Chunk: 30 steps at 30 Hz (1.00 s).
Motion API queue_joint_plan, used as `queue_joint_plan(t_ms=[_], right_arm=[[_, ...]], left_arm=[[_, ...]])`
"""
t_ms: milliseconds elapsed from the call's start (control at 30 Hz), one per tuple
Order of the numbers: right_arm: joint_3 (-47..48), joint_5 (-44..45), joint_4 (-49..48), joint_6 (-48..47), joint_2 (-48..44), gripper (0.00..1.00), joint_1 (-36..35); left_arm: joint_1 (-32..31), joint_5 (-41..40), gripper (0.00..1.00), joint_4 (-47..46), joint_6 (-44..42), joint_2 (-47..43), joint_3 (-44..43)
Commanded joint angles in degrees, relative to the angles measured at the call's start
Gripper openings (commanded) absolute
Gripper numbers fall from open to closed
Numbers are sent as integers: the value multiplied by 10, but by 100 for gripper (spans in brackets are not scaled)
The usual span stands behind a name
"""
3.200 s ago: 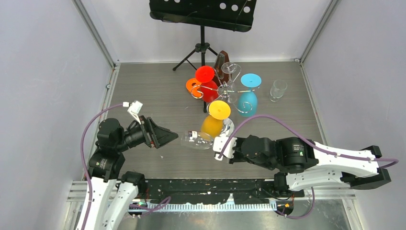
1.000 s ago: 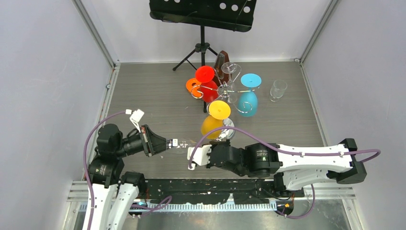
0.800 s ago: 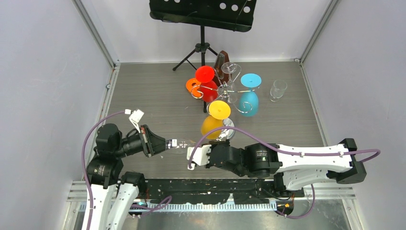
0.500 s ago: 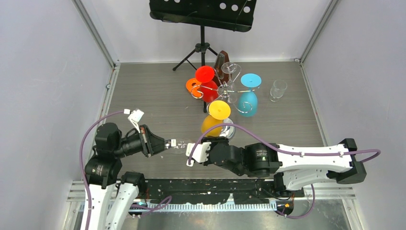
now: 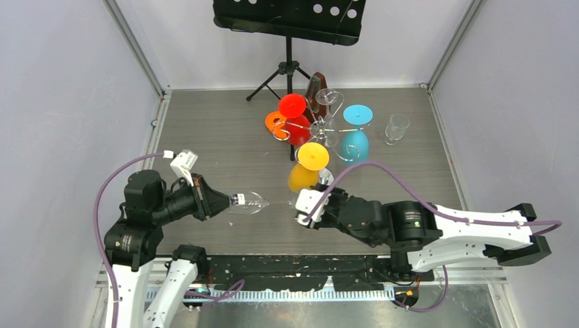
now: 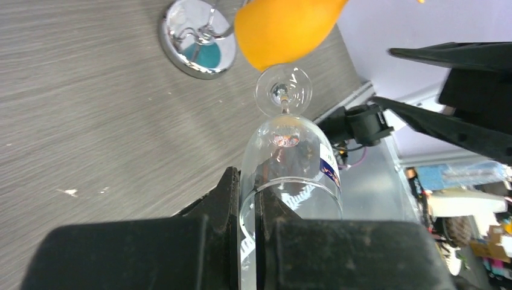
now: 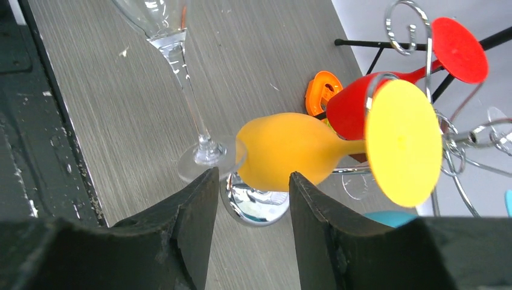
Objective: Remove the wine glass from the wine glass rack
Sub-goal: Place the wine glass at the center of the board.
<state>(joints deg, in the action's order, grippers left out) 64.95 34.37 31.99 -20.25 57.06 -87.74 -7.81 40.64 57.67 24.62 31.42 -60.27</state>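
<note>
We see the clear wine glass (image 5: 249, 202) sideways at lower centre, off the wine glass rack (image 5: 321, 128), its rim pinched by the left claw (image 5: 229, 201); the right claw (image 7: 250, 223) gapes near its foot; a yellow glass (image 5: 302, 176) hangs on the rack

This is a robotics lab test cell. A grey wood-grain table (image 5: 218, 130) is boxed in by plain pale panels (image 5: 61, 102) set in aluminium frame posts (image 5: 134, 46) at upper left and upper right. Along the bottom edge, two robot arms (image 5: 437, 236) sit on a black mounting rail (image 5: 287, 268), trailing purple cables (image 5: 375, 165). An unrelated prop, a music stand (image 5: 290, 17), stands at top centre, and a wine glass rack (image 5: 321, 128) nearer the centre. Blurred workroom clutter (image 6: 465, 205) shows at the lower right of the left wrist view.
</note>
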Motion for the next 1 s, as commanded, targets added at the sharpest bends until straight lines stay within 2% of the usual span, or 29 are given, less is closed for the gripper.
queue_joint_plan(t_ms=[0,133,300,533,767,967], right_arm=[[-13,-5,-38,29,-58,53,0],[-30,11,-45,45,-86,55,0],[-57,21,-54,67,-105,56,0],[-88,33,-78,111,-137,56,0],[-91,27,-67,184,-146,56,0],[-85,-2,-55,209,-142,56,0]], left_arm=[[-1,-54,0,31,-47,22,-41],[-1,-124,0,70,-83,45,-65],[-1,-251,0,94,-109,75,-86],[-1,-311,0,87,-109,152,-131],[-1,-365,0,106,-127,273,-247],[-1,-402,0,122,-134,373,-326]])
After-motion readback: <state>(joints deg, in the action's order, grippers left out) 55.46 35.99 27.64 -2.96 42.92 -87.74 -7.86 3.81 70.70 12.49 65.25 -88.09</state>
